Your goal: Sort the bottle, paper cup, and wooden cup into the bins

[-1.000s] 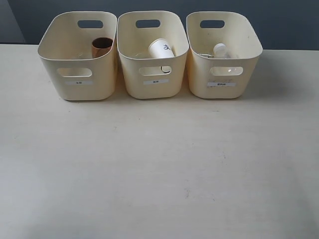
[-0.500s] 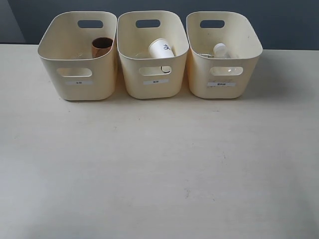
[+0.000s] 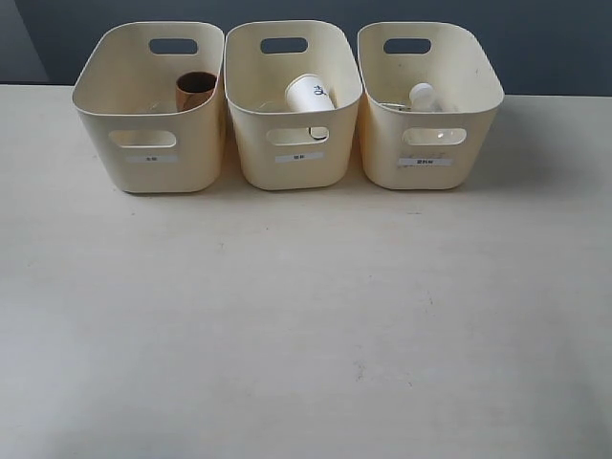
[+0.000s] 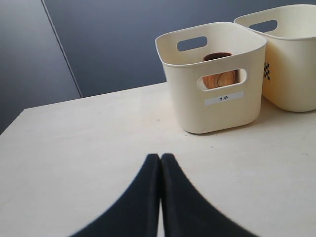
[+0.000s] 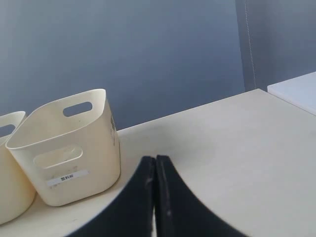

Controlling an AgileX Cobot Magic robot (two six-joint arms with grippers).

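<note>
Exterior high, front-on, facing bins (image 3: pixel 296 124); wrists low, sharing only the middle bin.

Cream-yellow bins (image 3: pixel 153 143), dark brown wooden cup (image 3: pixel 195 89), white paper cup (image 3: pixel 308 94), pale table (image 3: pixel 306 316)

Soft even light, faint shadows beside bins (image 3: pixel 296 143), sharp focus

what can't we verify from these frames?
- Bottle: exterior view shows only its cap end; the right bin wall hides the body.
- Wooden cup: left wrist view shows it partly, through the handle cut-out.
- Bin labels: exterior view, text too small.
- Both arms: outside the exterior view.
</note>
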